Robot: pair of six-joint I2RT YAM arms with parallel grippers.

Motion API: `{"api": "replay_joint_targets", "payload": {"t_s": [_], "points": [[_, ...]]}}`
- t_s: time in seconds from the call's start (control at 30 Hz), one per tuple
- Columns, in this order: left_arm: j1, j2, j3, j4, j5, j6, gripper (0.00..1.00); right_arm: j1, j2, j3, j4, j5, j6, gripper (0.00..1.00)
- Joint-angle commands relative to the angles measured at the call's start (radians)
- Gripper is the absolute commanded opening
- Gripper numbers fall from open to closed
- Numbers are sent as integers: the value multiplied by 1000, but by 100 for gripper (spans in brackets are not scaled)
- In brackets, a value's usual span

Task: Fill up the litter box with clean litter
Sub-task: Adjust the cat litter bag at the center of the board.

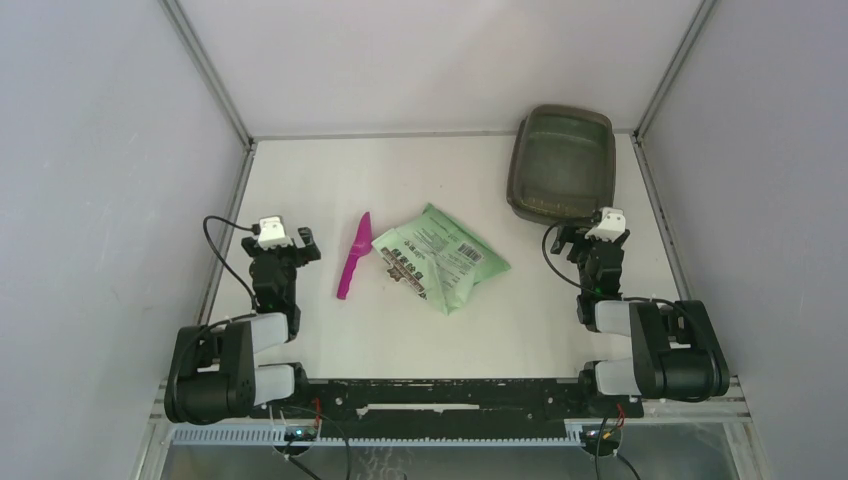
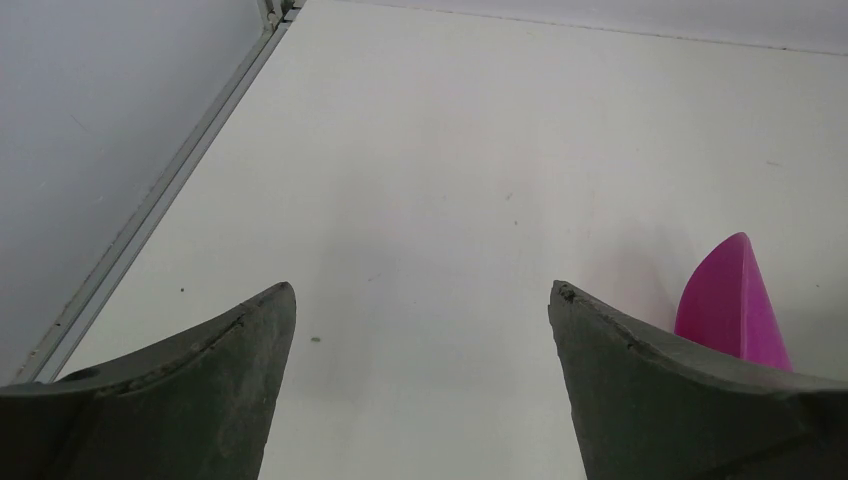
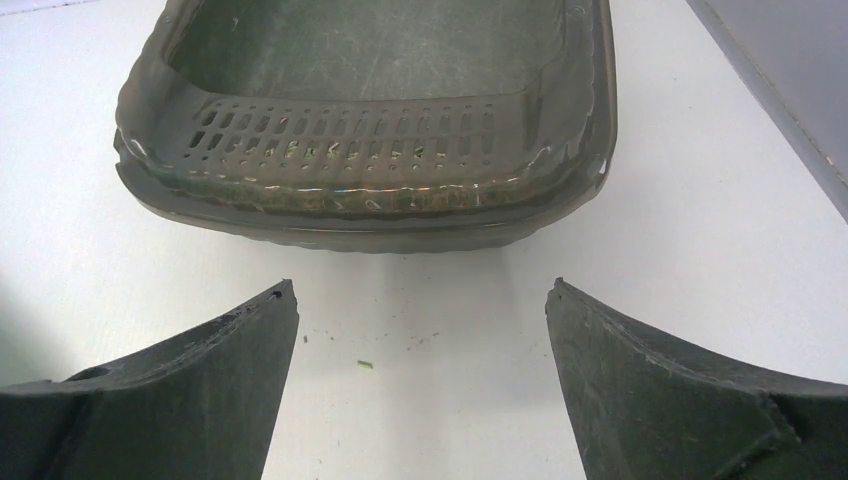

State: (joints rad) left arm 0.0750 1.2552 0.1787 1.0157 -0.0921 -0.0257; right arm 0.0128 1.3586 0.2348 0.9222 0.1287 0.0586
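Note:
The litter box point(image 1: 561, 163), a dark grey-brown translucent tray, stands at the back right against the corner. Seen from the right wrist, the litter box point(image 3: 370, 150) has a slotted near ledge and a bare dark floor. My right gripper point(image 1: 592, 238) hovers just in front of its near rim, and in its own view the right gripper point(image 3: 420, 285) is open with only table between the fingers. My left gripper point(image 1: 279, 243) is at the left. From its wrist camera the left gripper point(image 2: 422, 290) is open over bare table. The clean litter is hidden.
A light-green printed bag point(image 1: 440, 257) lies flat mid-table. A magenta scoop point(image 1: 354, 256) lies left of it, and the scoop's tip point(image 2: 733, 300) shows past my left gripper's right finger. A few tiny greenish specks point(image 3: 365, 364) dot the table before the tray. Grey walls enclose three sides.

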Motion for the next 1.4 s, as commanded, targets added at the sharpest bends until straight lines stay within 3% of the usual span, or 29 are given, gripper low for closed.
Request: {"api": "replay_joint_targets", "payload": {"t_s": [0.0, 0.83, 0.9, 0.97, 1.17, 1.23, 1.3, 1.37], "points": [[4, -2, 5, 47, 17, 17, 100, -5, -5, 20, 30, -3, 14, 99], [4, -21, 1, 56, -26, 0, 100, 10, -27, 14, 36, 50, 6, 99], [5, -93, 18, -19, -64, -9, 100, 68, -134, 63, -140, 143, -32, 99], [4, -204, 70, -249, -43, -16, 100, 123, -293, 188, -399, 189, -1, 99], [1, -498, 268, -682, 54, -182, 100, 200, -544, 468, -987, 106, 181, 99], [-1, -567, 342, -810, 75, -249, 100, 231, -606, 548, -1144, 34, 256, 99], [-8, -625, 445, -966, 74, -379, 100, 235, -663, 579, -1218, -139, 291, 99], [-11, -651, 517, -1056, 200, -464, 100, 220, -710, 572, -1281, -250, 357, 99]]}}
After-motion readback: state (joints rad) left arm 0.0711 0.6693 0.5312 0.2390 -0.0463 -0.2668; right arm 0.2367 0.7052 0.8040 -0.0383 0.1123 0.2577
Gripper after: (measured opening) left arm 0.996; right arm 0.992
